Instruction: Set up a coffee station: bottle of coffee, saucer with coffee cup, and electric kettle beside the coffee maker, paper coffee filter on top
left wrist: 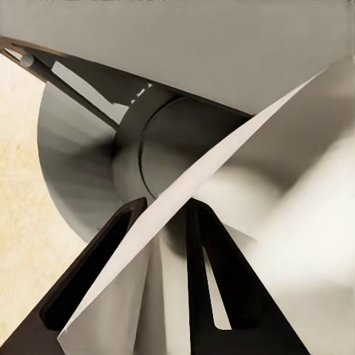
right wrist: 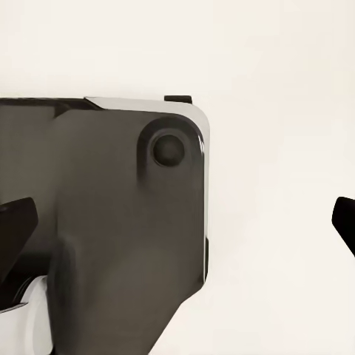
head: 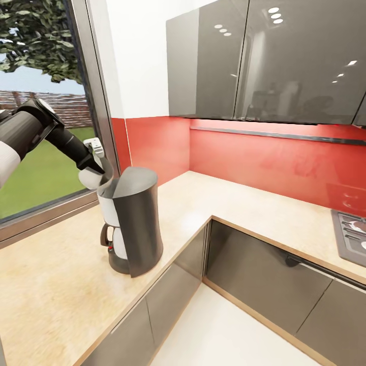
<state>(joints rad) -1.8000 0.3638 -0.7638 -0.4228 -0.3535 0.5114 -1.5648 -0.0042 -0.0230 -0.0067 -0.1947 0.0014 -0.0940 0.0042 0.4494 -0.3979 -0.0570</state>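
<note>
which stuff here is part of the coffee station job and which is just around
Job:
coffee maker
paper filter, held in left gripper above the maker
countertop

Around:
stove
wall cabinets
window

I see the coffee maker (head: 133, 223) on the kitchen countertop (head: 61, 284), near its front edge; my left gripper (head: 97, 175) hangs just above the maker's top, window (head: 40, 112) behind, stove (head: 352, 235) far to its right
</note>
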